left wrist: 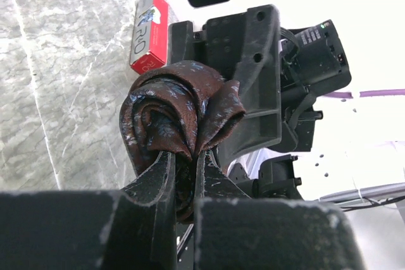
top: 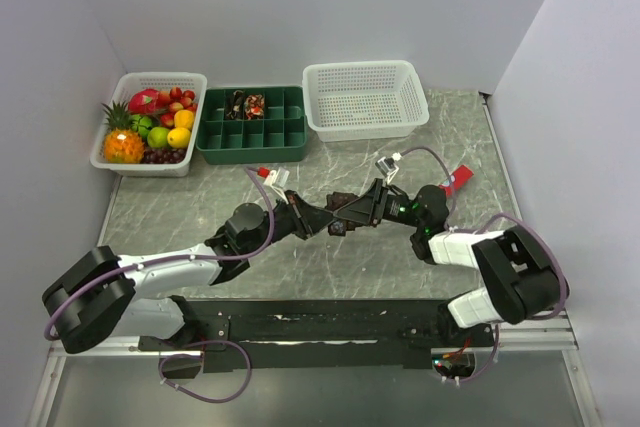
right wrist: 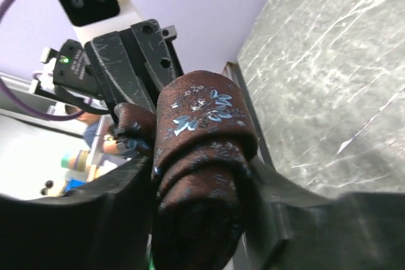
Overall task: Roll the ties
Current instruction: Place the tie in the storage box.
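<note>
A dark brown tie [top: 335, 219] with pale blue flecks, wound into a roll, hangs above the middle of the marble table between both grippers. My left gripper [top: 318, 217] comes in from the left. In the left wrist view its jaws [left wrist: 186, 156] are shut on the inner folds of the tie [left wrist: 180, 109]. My right gripper [top: 357, 211] meets it from the right. In the right wrist view the tie [right wrist: 202, 137] fills the gap of the right gripper [right wrist: 199, 184], with a finger pressed on either side. Two more rolled ties [top: 248, 105] lie in the green tray.
At the back stand a fruit basket [top: 150, 162], a green divided tray [top: 250, 152] and an empty white basket [top: 365, 127]. A small red flat bar [top: 458, 179] lies on the table right of the grippers, and the left wrist view shows the bar [left wrist: 149, 33] too.
</note>
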Available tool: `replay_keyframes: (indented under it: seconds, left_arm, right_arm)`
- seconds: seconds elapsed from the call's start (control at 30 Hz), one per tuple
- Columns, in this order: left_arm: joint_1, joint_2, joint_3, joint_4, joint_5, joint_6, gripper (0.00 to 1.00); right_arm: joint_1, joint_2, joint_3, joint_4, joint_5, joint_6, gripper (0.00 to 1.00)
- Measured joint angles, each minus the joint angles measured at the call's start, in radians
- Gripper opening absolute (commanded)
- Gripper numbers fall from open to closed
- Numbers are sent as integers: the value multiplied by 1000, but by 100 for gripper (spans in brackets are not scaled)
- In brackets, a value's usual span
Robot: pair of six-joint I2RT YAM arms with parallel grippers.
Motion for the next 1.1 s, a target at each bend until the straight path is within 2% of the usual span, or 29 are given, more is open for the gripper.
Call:
replay_keyframes:
  seconds: [0.03,0.07,0.1,0.23,0.3,0.33,0.37,0.4,0.47,0.53,0.67,0.83,0.97,1.1]
  left_arm:
    - [2,0,0,-4,-1,-2,1]
    - [5,-2,-1,-5,-1,-8,1]
    - [7,-5,-1,-7,-2,-11,1]
    - [10,-8,-2,-10,-6,-26,3]
    - [10,-8,-2,-8,-6,-26,13]
    - [10,-8,-2,-8,-6,-26,22]
    - [10,-8,-2,-8,-7,-25,45]
    - [10,-8,-2,-10,-10,-24,55]
    - [14,-12,-3,-26,-30,-6,73]
    - [27,-19,-3,-64,-56,-4,81]
    - [60,-58,-6,-121,-67,-6,87]
    - [151,-162,-8,-191,-32,7,90]
    - [240,-217,6,-240,6,28,91]
    - [333,-201,62,-329,40,54,91]
  right_arm:
    - [0,13,0,22,-3,19,26]
    - [-3,24,0,37,-6,35,9]
    - [-4,34,0,53,-8,46,2]
    - [-10,52,0,91,-14,80,0]
    - [-10,52,0,95,-14,89,0]
    - [-10,52,0,96,-14,91,0]
    - [-10,51,0,96,-14,91,0]
    - [-10,51,0,96,-13,90,0]
    - [-14,39,1,86,-11,74,0]
    - [-17,10,6,47,-3,43,0]
    - [-13,-61,52,-127,23,-55,0]
    - [-1,-121,171,-448,114,-218,0]
    - [-2,-121,256,-655,199,-319,0]
    - [-2,-66,378,-818,270,-400,0]
